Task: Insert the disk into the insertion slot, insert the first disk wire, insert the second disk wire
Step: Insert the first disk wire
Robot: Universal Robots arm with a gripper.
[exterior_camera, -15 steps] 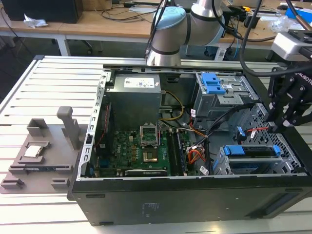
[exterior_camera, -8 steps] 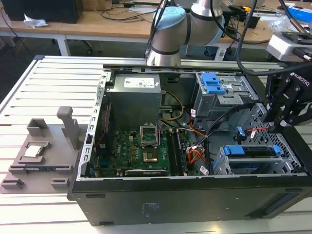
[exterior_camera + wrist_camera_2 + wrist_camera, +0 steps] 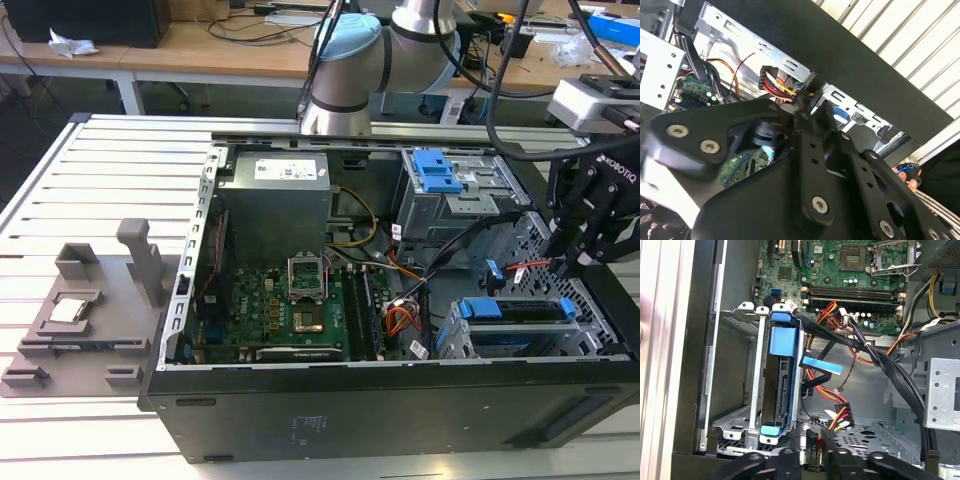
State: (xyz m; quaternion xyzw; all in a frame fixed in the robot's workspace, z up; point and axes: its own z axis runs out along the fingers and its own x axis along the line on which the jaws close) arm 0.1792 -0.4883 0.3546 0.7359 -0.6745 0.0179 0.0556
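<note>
disk (image 3: 784,385) seated in insertion slot (image 3: 754,385), hand (image 3: 812,460) closing on black wire connector (image 3: 811,446) beside it

1. Disk (image 3: 781,390): seated in the insertion slot (image 3: 735,420). Only the rear edge and blue carrier show; the slot's walls hide the label and flat faces.
2. Gripper (image 3: 813,456): just behind the insertion slot. Its body is cut off by the picture's edge in the first wrist view.
3. Black connector (image 3: 814,440): between the closing gripper fingers, near the insertion slot's open end. Its mating face is hidden in both wrist views.
4. Robot arm (image 3: 350,70): beyond the insertion slot in the exterior view, upper links cut off.
5. Insertion slot, second wrist view: partly covered by the gripper's dark, blurred body.
</note>
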